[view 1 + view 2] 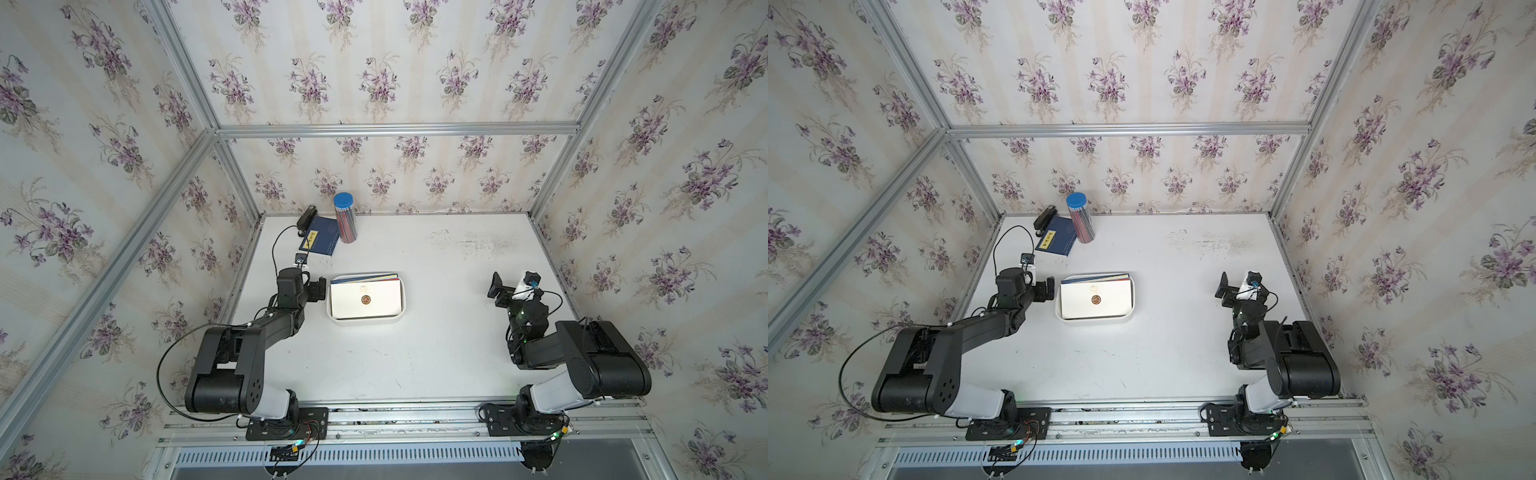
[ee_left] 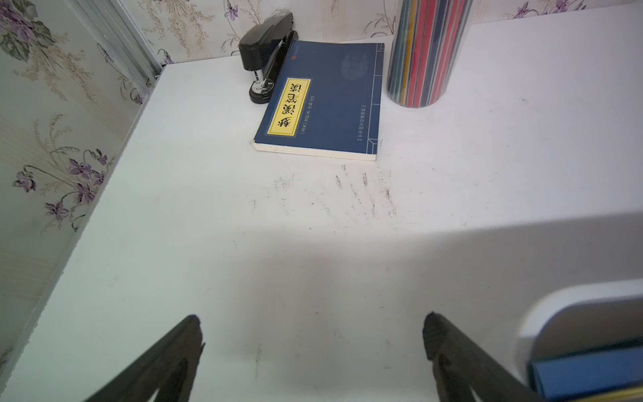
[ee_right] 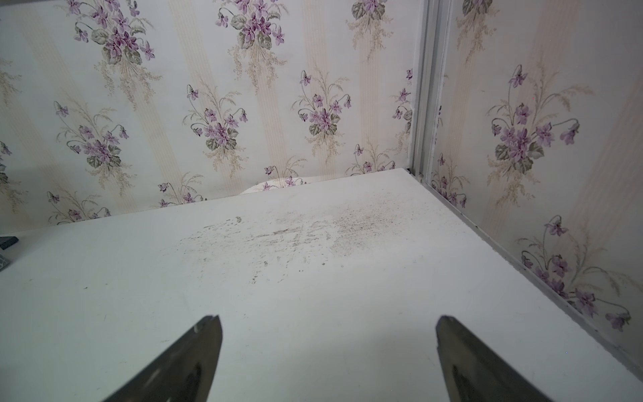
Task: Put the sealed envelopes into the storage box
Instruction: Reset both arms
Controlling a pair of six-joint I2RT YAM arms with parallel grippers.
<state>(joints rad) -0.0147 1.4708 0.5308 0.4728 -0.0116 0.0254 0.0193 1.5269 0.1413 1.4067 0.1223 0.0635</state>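
- The sealed envelopes (image 1: pixel 365 299) are lying stacked inside the storage box (image 1: pixel 365 321) at mid-table, a white one with a round seal on top
- No envelope is showing loose on the table (image 1: pixel 415 365), so the placing step is looking finished, by my reading
- The left gripper (image 2: pixel 312 318) is hovering just beside the box's end, jaws spread wide, holding nothing
- The right gripper (image 3: pixel 327 318) is hanging well apart over bare table, jaws likewise gaping and empty
- The next move is probably calling only for parking both arms; the left is needing care near the box rim, while the booklet (image 1: pixel 320 241) and pencil tube (image 1: pixel 345 218) are crowding the far wall
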